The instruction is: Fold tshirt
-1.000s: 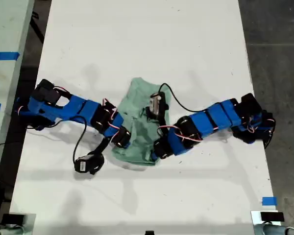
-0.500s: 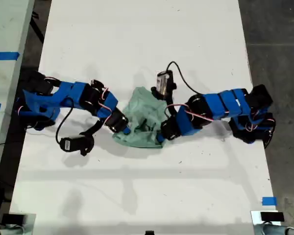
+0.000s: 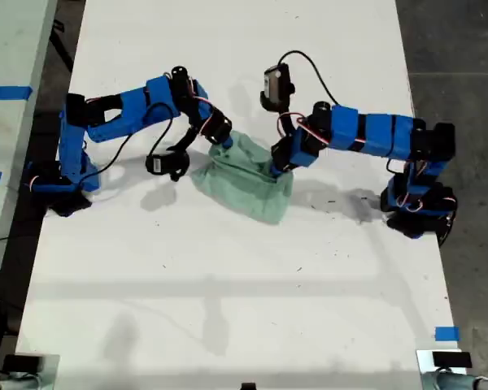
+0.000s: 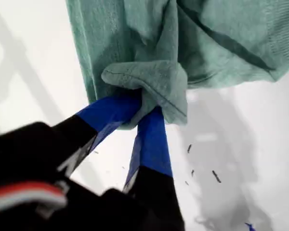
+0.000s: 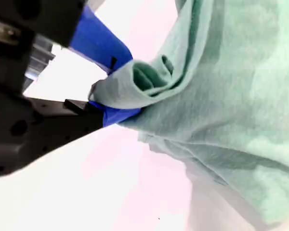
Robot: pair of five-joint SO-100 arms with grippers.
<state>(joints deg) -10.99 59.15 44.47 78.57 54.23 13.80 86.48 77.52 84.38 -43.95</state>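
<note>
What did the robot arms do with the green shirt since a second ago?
Both arms lifted and swung toward the far end of the table, carrying the tshirt with them. It went from lying crumpled under the arms to hanging bunched between them. My first gripper and my second gripper each pinch a fold of it. The arm bases and the blue tape stayed put.

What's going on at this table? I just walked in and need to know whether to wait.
Two blue robot arms are handling a small, pale mint-green t-shirt of soft fabric on a white table. Each claw is shut on a bunched bit of the cloth: my first claw pinches a rolled hem, my second claw grips another gathered edge. In the exterior view the shirt hangs crumpled between the two arms, its lower part resting on the table. It is not folded yet.
</note>
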